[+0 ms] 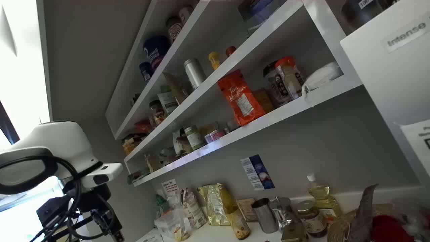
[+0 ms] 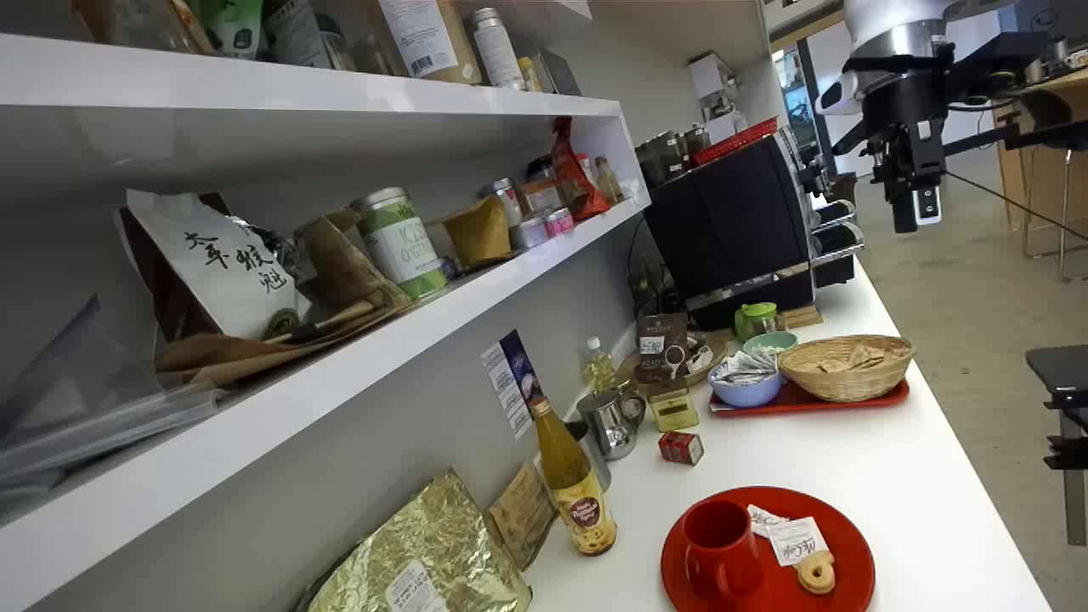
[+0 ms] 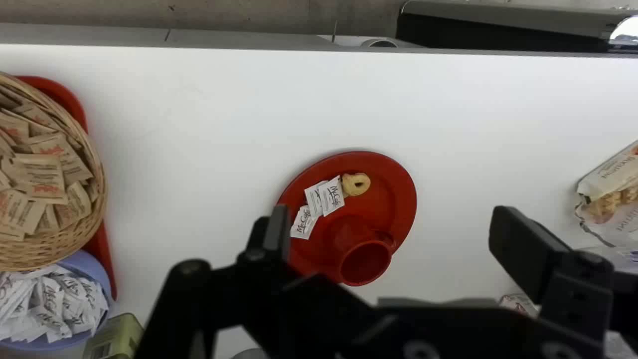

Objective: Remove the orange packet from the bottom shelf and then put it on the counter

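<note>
The orange packet (image 1: pixel 242 101) stands on the bottom shelf (image 1: pixel 201 151), its base by the front edge. It also shows, narrow and side-on, near the shelf's far end in an exterior view (image 2: pixel 580 178). That view also shows the bottom shelf's front edge (image 2: pixel 357 374). The packet is out of the wrist view. My gripper (image 3: pixel 391 234) is open and empty, pointing down with its fingers spread over the counter (image 3: pixel 199 144). In an exterior view the gripper (image 2: pixel 915 212) hangs high, well apart from the packet. The counter (image 2: pixel 901 467) runs below the shelf.
A red plate (image 3: pixel 384 169) with a red mug (image 3: pixel 366 262) stands on the counter under the gripper. A bottle (image 2: pixel 574 480), a basket (image 2: pixel 850 387) and a dark machine (image 2: pixel 722 229) stand along it. Jars (image 1: pixel 289 79) flank the packet; a higher shelf (image 1: pixel 245 43) overhangs it.
</note>
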Action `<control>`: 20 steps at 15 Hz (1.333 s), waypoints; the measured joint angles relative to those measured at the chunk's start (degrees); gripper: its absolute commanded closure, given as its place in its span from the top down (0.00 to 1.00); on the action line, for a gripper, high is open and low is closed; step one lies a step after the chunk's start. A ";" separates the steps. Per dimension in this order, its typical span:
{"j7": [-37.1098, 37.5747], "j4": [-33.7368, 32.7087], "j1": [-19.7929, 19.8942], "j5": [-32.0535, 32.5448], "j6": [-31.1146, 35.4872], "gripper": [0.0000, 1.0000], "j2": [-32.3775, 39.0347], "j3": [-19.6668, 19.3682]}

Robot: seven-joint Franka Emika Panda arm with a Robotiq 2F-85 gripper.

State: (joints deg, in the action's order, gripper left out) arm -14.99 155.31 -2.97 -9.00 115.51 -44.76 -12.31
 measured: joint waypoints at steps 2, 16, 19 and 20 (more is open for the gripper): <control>0.00 0.00 0.06 0.00 0.00 1.00 0.00 0.05; 0.05 -6.98 0.00 -2.04 44.58 1.00 17.09 -1.70; 0.48 -13.49 -3.05 -4.48 59.40 1.00 27.25 -2.18; 0.95 -15.66 -3.67 -4.65 63.51 1.00 30.66 -2.18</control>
State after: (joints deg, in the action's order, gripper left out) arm -14.03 139.65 -6.64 -13.65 179.02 -14.10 -14.49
